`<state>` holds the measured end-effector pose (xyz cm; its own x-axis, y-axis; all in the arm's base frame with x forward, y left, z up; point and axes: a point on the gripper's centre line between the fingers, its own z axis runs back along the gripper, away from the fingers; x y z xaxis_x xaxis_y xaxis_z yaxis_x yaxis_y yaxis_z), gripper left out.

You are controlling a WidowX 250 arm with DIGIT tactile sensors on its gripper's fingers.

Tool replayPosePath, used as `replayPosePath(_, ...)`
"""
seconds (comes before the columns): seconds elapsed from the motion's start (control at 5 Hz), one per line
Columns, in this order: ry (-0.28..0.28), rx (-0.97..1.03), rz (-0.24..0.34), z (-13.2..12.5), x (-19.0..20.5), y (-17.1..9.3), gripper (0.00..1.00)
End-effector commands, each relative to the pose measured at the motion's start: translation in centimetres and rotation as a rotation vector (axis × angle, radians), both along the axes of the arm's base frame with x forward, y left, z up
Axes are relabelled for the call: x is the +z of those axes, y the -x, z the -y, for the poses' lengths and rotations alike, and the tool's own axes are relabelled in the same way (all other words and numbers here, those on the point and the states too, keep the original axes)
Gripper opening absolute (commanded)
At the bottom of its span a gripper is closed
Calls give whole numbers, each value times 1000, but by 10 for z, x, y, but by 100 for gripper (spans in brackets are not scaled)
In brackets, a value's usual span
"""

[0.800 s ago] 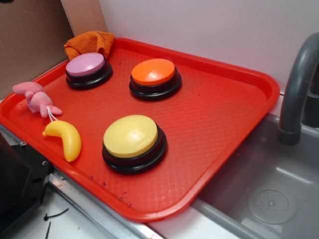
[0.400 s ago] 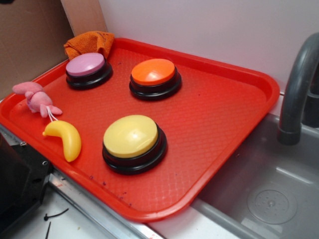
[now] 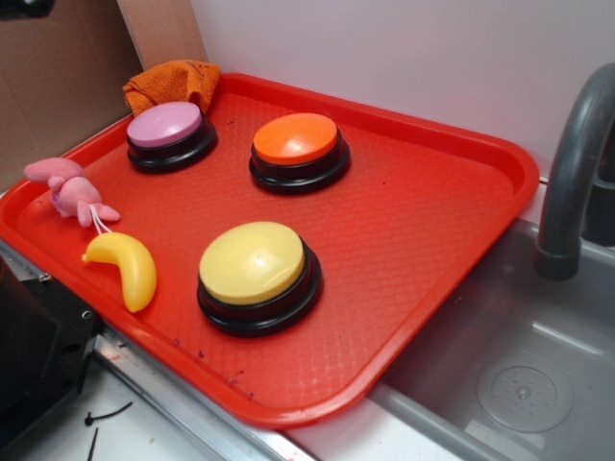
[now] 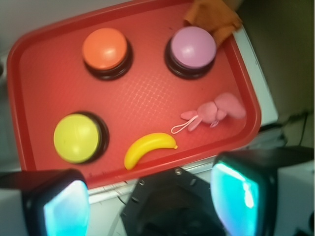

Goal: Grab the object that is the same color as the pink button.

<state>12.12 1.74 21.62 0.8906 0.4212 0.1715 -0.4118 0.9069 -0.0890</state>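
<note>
The small pink plush toy point(image 3: 73, 191) point(image 4: 215, 111) lies at the left edge of the red tray point(image 3: 423, 240) point(image 4: 147, 93), its white string loop trailing toward the yellow banana point(image 3: 127, 267) point(image 4: 146, 147). The pink button point(image 3: 167, 131) point(image 4: 192, 49) stands behind it near the tray's back left corner. My gripper point(image 4: 152, 204) shows only in the wrist view. It hovers high above and outside the tray's near edge, open, with nothing between its fingers point(image 4: 235, 196).
An orange button point(image 3: 298, 146) and a larger yellow button point(image 3: 256, 272) stand on the tray. An orange cloth point(image 3: 173, 82) is bunched at the back left corner. A grey sink point(image 3: 509, 375) with a faucet point(image 3: 577, 163) lies to the right; a black block point(image 3: 38, 346) sits at front left.
</note>
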Motion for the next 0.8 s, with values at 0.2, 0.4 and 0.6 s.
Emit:
replayPosePath(0.2,-28,628,94,-53,-54,4,100)
replayPosePath(0.4,-48,775,75,-71,-79,3,100)
replayPosePath(0.6,-92,859,87,-81,-94,2,100)
